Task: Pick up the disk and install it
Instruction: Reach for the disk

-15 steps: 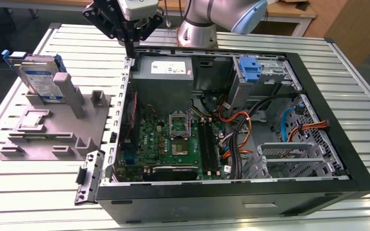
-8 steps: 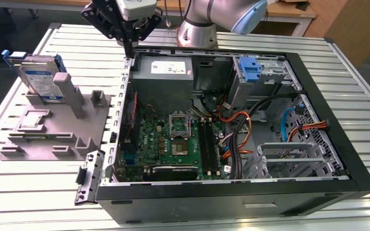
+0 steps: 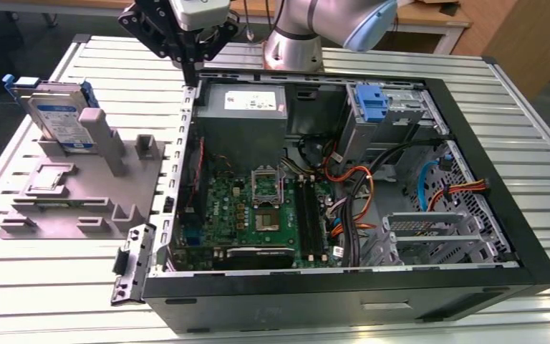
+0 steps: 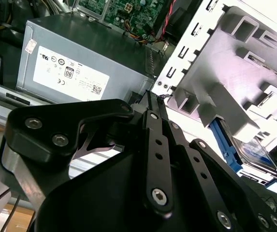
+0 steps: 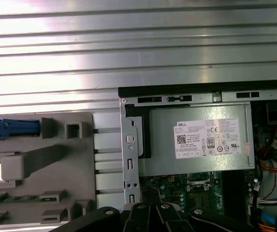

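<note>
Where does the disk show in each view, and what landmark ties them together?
Exterior view: disk upright in the grey fixture, at the exterior view's left.
Second wrist view: disk beside the fixture's post.
First wrist view: disk's blue edge against the fixture.
Landmark: power supply.

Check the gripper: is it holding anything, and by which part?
Nothing held. The gripper is shut on air near the computer case rim; the disk stands in the grey fixture, untouched.

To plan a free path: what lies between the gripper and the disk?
In the exterior view, a bare strip of the ribbed table lies between the gripper and the disk, which stands in its grey fixture.
</note>
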`<state>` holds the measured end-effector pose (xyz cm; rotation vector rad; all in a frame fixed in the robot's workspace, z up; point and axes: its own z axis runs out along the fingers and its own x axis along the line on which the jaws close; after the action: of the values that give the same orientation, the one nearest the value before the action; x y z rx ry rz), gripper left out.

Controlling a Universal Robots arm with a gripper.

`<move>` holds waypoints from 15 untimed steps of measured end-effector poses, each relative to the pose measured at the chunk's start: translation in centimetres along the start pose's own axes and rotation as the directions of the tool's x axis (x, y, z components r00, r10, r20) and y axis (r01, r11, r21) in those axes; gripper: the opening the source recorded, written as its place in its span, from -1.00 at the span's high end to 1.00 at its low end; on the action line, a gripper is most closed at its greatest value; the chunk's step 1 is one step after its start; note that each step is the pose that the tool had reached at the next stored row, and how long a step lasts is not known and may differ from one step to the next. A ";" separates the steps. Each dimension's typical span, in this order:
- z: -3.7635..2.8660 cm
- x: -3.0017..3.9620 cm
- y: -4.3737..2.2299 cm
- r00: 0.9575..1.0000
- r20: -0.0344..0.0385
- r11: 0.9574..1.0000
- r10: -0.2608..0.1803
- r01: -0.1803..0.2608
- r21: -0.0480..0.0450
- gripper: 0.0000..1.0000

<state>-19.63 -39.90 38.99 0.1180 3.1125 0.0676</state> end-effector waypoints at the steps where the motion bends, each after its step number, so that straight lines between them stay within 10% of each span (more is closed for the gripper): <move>1: 0.00 0.02 0.00 1.000 0.000 1.000 0.000 0.000 0.000 0.80; 15: 0.02 0.41 -0.03 1.000 0.000 1.000 0.000 0.000 0.000 0.80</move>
<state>-20.04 -39.89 38.96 0.1180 3.1125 0.0676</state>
